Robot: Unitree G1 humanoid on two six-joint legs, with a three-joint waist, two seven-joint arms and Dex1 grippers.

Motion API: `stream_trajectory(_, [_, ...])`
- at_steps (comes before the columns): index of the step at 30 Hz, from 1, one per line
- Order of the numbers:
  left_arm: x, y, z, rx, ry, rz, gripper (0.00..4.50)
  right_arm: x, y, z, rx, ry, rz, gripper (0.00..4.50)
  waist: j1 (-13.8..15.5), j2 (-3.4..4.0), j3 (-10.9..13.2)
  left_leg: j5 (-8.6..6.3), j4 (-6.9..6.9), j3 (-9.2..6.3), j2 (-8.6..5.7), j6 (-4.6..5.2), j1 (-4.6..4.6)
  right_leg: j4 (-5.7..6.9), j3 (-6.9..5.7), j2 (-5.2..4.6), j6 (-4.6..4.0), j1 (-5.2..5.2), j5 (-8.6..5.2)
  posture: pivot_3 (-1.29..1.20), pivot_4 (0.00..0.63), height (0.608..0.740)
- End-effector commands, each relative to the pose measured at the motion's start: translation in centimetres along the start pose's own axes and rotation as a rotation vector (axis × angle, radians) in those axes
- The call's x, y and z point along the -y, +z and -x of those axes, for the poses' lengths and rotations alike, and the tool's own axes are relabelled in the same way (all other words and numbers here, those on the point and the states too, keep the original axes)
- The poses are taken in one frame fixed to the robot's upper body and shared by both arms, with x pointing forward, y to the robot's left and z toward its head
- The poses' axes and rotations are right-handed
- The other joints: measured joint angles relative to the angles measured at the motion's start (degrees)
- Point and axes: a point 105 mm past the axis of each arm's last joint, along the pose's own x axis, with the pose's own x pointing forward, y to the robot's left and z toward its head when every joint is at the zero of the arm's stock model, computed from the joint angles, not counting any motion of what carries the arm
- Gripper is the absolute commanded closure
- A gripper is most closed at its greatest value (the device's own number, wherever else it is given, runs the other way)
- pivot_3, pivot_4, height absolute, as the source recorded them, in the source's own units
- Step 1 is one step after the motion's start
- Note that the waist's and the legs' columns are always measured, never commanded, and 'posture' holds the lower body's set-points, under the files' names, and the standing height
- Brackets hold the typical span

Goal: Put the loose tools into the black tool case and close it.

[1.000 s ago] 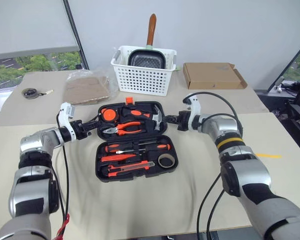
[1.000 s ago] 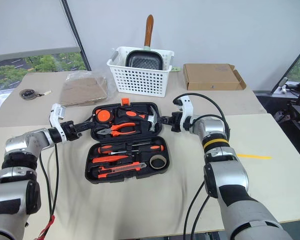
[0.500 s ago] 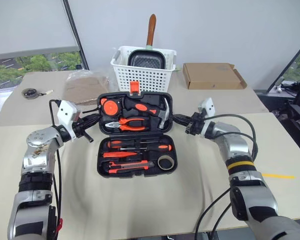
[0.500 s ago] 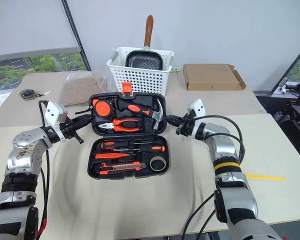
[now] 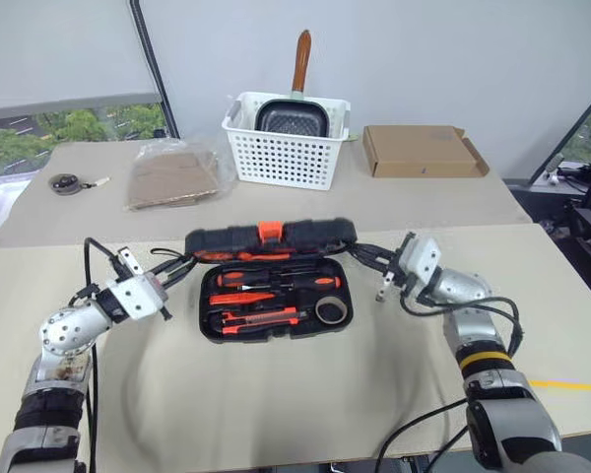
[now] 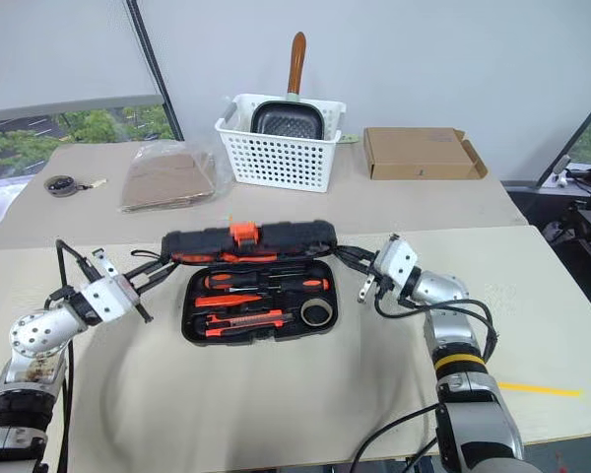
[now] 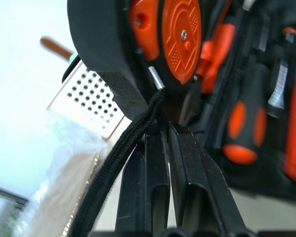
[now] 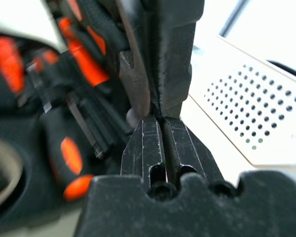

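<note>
The black tool case (image 5: pixel 274 323) lies mid-table with its lid (image 5: pixel 227 241) swung up and leaning over the base, orange latch (image 5: pixel 268 231) on top. In the base lie two orange-and-black screwdrivers (image 5: pixel 276 279), a slim orange one (image 5: pixel 238 297), the utility knife (image 5: pixel 261 316) and the tape roll (image 5: pixel 330 310). My left gripper (image 5: pixel 182 264) is shut, its tips against the lid's left end (image 7: pixel 98 49). At the lid's right end (image 8: pixel 167 54) my right gripper (image 5: pixel 360 254) is shut too, fingers (image 8: pixel 145 143) pressed together under the lid's edge.
A white basket (image 5: pixel 288 148) holding a pan stands behind the case. A cardboard box (image 5: pixel 424 150) lies at the back right, a plastic-wrapped brown pack (image 5: pixel 172 177) at the back left, and a round tape measure with cord (image 5: pixel 67 183) at the far left.
The lid has swung from lying flat open to standing over the base. Both grippers came back toward me with it and rolled at the wrist.
</note>
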Motion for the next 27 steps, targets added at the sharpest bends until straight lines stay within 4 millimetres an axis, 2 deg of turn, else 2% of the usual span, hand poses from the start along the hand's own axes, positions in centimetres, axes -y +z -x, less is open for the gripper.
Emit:
stream_trajectory(1, [3.4,-1.0,2.2,-0.061,-0.170,0.061,3.54,-1.3,-0.8,2.3,-0.085,0.108,0.002,3.20,-0.04,0.05,0.01,-0.05,-0.02,0.01,0.00,0.07,0.06,0.00,0.01,-0.02,0.00,0.03,-0.01,0.00,0.150,0.700])
stream_trajectory(2, [3.6,-1.0,2.7,-0.065,-0.168,0.094,3.18,-1.5,-1.1,3.0,-0.126,0.130,-0.019,2.88,0.08,0.08,0.03,-0.12,-0.03,0.12,0.02,0.15,0.10,0.00,0.04,-0.04,0.01,0.00,-0.02,0.00,0.150,0.700])
stream_trajectory(5, [2.2,-3.1,4.5,-0.165,0.034,0.330,2.02,-3.0,-1.4,5.6,-0.212,0.240,-0.152,1.81,0.56,0.15,0.07,-0.23,0.05,0.10,0.02,0.35,-0.09,-0.02,0.05,-0.15,0.00,-0.11,-0.03,0.00,0.150,0.700])
stream_trajectory(6, [2.2,-3.9,5.3,-0.205,0.072,0.394,1.69,-3.8,-1.3,6.6,-0.244,0.284,-0.214,1.80,0.93,0.15,0.08,-0.25,0.07,0.02,0.02,0.39,-0.11,-0.01,0.04,-0.21,0.00,-0.10,-0.03,0.00,0.150,0.700])
stream_trajectory(9, [1.9,-5.3,6.2,-0.273,0.151,0.546,1.69,-6.5,-0.3,8.5,-0.326,0.448,-0.338,1.80,1.34,0.16,0.08,-0.31,0.12,-0.11,0.07,0.48,-0.09,-0.06,-0.04,-0.38,0.02,-0.03,-0.04,0.00,0.150,0.700])
stream_trajectory(11, [0.6,-5.6,5.5,-0.258,0.213,0.595,1.69,-8.4,1.2,8.5,-0.334,0.540,-0.424,1.80,1.77,0.21,0.11,-0.32,0.12,-0.14,0.06,0.48,-0.08,-0.06,-0.12,-0.54,0.04,-0.02,-0.05,0.00,0.150,0.700])
stream_trajectory(14, [-3.0,-5.3,3.3,-0.202,0.336,0.643,1.69,-10.1,3.3,6.5,-0.289,0.556,-0.554,1.80,2.09,0.02,0.11,-0.46,0.13,-0.28,0.10,0.18,-0.09,-0.06,-0.24,-0.53,0.06,-0.01,-0.06,0.00,0.150,0.700])
stream_trajectory(16, [-5.8,-4.1,0.9,-0.121,0.369,0.664,1.69,-10.3,3.5,4.3,-0.266,0.501,-0.580,1.80,2.27,-0.14,0.10,-0.45,0.14,-0.39,0.09,0.00,-0.18,-0.06,-0.30,-0.52,0.15,0.00,0.00,0.00,0.150,0.700])
stream_trajectory(17, [-6.6,-3.5,0.0,-0.091,0.366,0.671,1.69,-10.2,3.4,3.6,-0.265,0.476,-0.579,1.80,2.36,-0.29,0.09,-0.40,0.16,-0.42,0.08,-0.05,-0.19,-0.03,-0.31,-0.50,0.21,0.01,0.04,0.00,0.150,0.700])
stream_trajectory(19, [-7.4,-1.1,-3.1,-0.014,0.211,0.624,1.69,-8.9,2.3,1.2,-0.268,0.356,-0.512,1.80,2.37,-0.40,0.06,-0.31,0.21,-0.43,0.07,-0.13,-0.34,-0.07,-0.44,-0.25,0.37,-0.04,0.15,0.00,0.150,0.700])
stream_trajectory(21, [-7.7,1.0,-5.7,0.033,0.063,0.553,1.69,-6.2,1.0,-1.0,-0.275,0.203,-0.435,1.80,2.04,-0.41,0.07,-0.27,0.32,-0.31,0.01,-0.12,-0.38,-0.07,-0.33,-0.13,0.44,-0.06,0.21,0.00,0.150,0.700])
stream_trajectory(24, [-7.6,3.0,-8.2,0.087,-0.049,0.525,1.69,-3.3,0.2,-2.6,-0.277,0.068,-0.398,1.80,1.43,-0.39,0.07,-0.15,0.37,-0.08,-0.03,0.05,-0.45,-0.15,-0.16,-0.06,0.57,-0.11,0.36,0.00,0.150,0.700])
stream_trajectory(27, [-6.7,4.1,-10.2,0.117,-0.126,0.535,1.69,-0.8,-0.3,-3.6,-0.266,-0.063,-0.389,1.80,1.20,-0.41,0.07,0.28,0.29,-0.04,-0.03,-0.06,-0.49,-0.19,-0.08,0.06,0.54,-0.19,0.36,0.00,0.150,0.700])
